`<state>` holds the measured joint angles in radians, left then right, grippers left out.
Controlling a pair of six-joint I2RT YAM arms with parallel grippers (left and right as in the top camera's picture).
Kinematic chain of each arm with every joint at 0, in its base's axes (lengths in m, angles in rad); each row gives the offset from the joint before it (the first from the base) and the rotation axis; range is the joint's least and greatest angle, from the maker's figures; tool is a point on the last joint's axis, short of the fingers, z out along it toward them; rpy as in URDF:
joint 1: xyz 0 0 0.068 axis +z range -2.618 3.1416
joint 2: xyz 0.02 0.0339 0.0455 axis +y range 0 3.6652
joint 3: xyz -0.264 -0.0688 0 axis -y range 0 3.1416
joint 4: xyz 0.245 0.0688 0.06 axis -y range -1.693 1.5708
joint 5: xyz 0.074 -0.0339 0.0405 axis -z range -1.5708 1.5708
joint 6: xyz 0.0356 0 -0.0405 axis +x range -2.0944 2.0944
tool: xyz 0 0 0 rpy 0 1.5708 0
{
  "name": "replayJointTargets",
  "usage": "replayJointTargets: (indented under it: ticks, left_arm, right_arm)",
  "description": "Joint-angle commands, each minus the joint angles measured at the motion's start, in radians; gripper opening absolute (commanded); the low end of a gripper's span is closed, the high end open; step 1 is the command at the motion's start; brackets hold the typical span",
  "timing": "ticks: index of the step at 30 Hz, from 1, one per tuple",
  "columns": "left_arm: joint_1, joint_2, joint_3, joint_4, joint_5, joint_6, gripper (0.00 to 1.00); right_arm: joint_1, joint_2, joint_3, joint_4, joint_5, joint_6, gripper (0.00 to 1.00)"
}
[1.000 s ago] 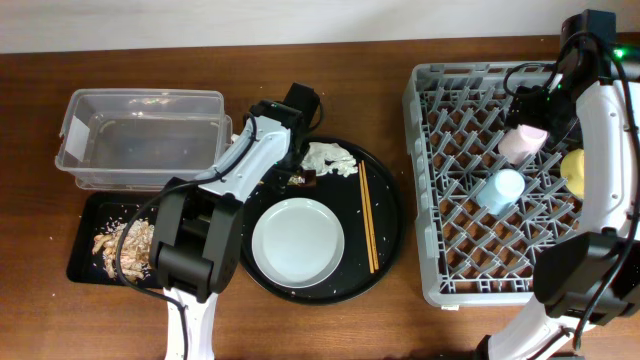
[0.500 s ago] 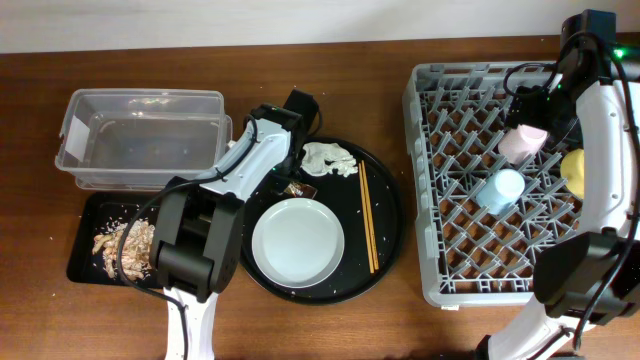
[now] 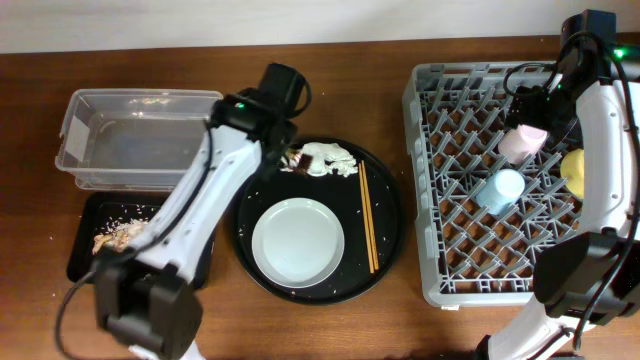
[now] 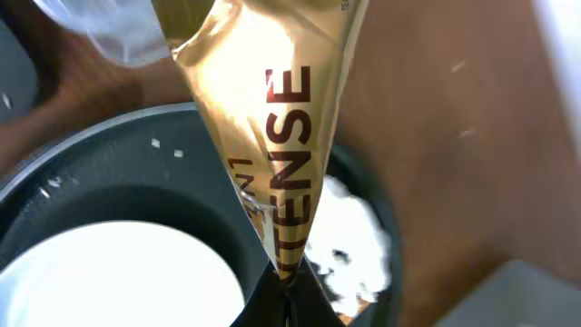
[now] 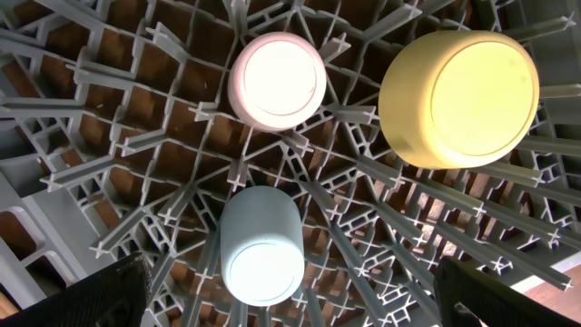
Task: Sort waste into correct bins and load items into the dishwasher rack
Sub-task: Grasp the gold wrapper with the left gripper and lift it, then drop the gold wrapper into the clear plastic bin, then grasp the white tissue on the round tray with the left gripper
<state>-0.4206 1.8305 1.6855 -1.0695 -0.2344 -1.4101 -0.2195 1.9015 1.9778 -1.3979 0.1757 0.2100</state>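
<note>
Gold wrapper [image 4: 272, 118]: pinched at one tip, hanging over the far-left rim of the round tray [image 3: 390, 225], lettered face towards the wrist camera.
Left gripper [image 4: 289, 292]: squeezed narrow on the wrapper's tip; only a slim corner seems caught.
Right gripper [image 3: 537, 100]: over the far side of the rack [image 3: 428, 200], fingers spread wide, holding nothing.
Tub [image 3: 72, 140]: far left, just left of the left gripper; looks bare inside. Probably the wrapper's bin, since the scraps [image 3: 115, 238] lie in the other one.
Black bin [image 3: 85, 212]: near left, just near of the tub, partly hidden by the arm.
Tissue [image 3: 325, 158]: on the round tray's far edge, just right of the wrapper, not yet binned.
Plate [image 3: 298, 243] and chopsticks [image 3: 367, 220]: on the round tray, not yet loaded.
Pink cup [image 3: 523, 142], blue cup [image 3: 500, 190], bowl [image 3: 575, 170]: already seated among the rack's pegs.
Step in hand: by the look of it, carrying the wrapper left to the tub.
Doing it well: travel high enough for the hanging tail to clear the tub's right wall. Move smoothly, because light foil held by a corner may swing or slip. Stop over the tub's middle, not its edge, lower until the tail is inside, and only then part the fingers.
Risk: a long wrapper let go near the rim may drape over the wall.
</note>
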Motion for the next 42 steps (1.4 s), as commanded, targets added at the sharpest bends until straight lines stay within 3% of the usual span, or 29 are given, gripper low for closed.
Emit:
replayJointTargets:
  ticks: [1,5,12,13,15,16,17,21,24,27,31,36,42]
  left_arm:
    - [0.059,-0.062,-0.002,-0.001,-0.158,0.017,0.02]
    - [0.201,-0.056,-0.002,0.022,-0.190,0.020,0.02]
    - [0.453,-0.015,-0.002,0.159,-0.208,0.150,0.06]
    - [0.492,0.017,-0.002,0.190,-0.207,0.183,0.13]
    - [0.526,0.043,-0.002,0.204,-0.207,0.217,0.44]
    - [0.544,0.052,-0.002,0.202,-0.199,0.240,0.78]
    - [0.555,0.054,-0.002,0.199,-0.182,0.267,0.99]
    - [0.557,0.047,-0.002,0.162,-0.090,0.344,0.99]
    - [0.541,0.029,-0.002,0.164,0.157,0.578,0.99]
    - [0.444,-0.013,-0.002,0.170,0.211,0.692,0.99]
    - [0.219,-0.046,-0.002,0.241,0.212,0.838,0.99]
    - [-0.046,0.069,-0.002,0.316,0.173,0.840,0.99]
    - [-0.165,0.283,-0.002,0.389,0.118,0.839,0.98]
  right_arm:
    - [-0.003,0.003,0.001,0.000,0.013,0.008,0.98]
    - [-0.003,0.003,0.001,0.000,0.013,0.008,0.98]
    - [-0.003,0.003,0.001,0.000,0.013,0.008,0.98]
    - [-0.003,0.003,0.001,0.000,0.013,0.008,0.98]
    - [-0.003,0.003,0.001,0.000,0.013,0.008,0.98]
    - [-0.003,0.003,0.001,0.000,0.013,0.008,0.98]
    - [-0.003,0.003,0.001,0.000,0.013,0.008,0.98]
    - [-0.003,0.003,0.001,0.000,0.013,0.008,0.99]
    - [-0.003,0.003,0.001,0.000,0.013,0.008,0.98]
    - [-0.003,0.003,0.001,0.001,0.013,0.009,0.98]
    - [-0.003,0.003,0.001,0.000,0.013,0.008,0.99]
    - [-0.003,0.003,0.001,0.000,0.013,0.008,0.99]
    - [-0.003,0.003,0.001,0.000,0.013,0.008,0.98]
